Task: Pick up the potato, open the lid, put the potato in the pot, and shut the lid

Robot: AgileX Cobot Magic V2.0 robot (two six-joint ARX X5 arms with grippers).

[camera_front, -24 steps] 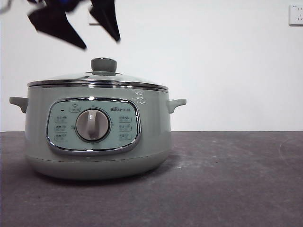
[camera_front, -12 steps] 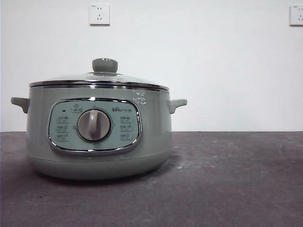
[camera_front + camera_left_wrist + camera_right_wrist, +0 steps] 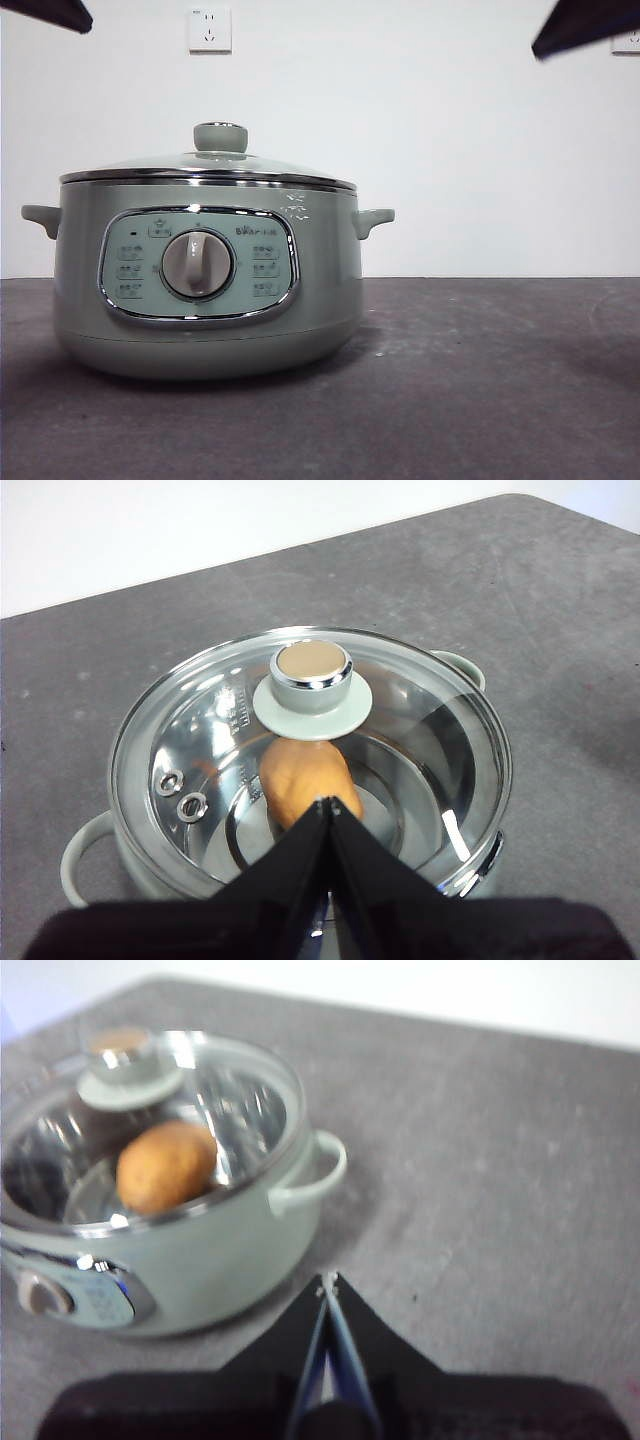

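The pale sage-green pot (image 3: pixel 205 290) stands on the grey table, left of centre in the front view. The glass lid (image 3: pixel 210 168) rests shut on it, with its green knob (image 3: pixel 220 137) on top. The orange-brown potato (image 3: pixel 303 780) lies inside the pot under the lid, and also shows in the right wrist view (image 3: pixel 165 1167). My left gripper (image 3: pixel 327 805) is shut and empty, raised above the pot's near rim. My right gripper (image 3: pixel 328 1280) is shut and empty, raised over bare table beside the pot (image 3: pixel 170 1240).
Black arm tips show at the top left corner (image 3: pixel 45 12) and top right corner (image 3: pixel 585 25) of the front view. Two wall sockets (image 3: pixel 210 28) sit on the white wall behind. The grey table (image 3: pixel 480 380) stretches to the right of the pot.
A second ago a gripper hung just above the lid's knob. It moved sideways out of view, and now black arm tips show at both top corners. The pot and lid have not moved.
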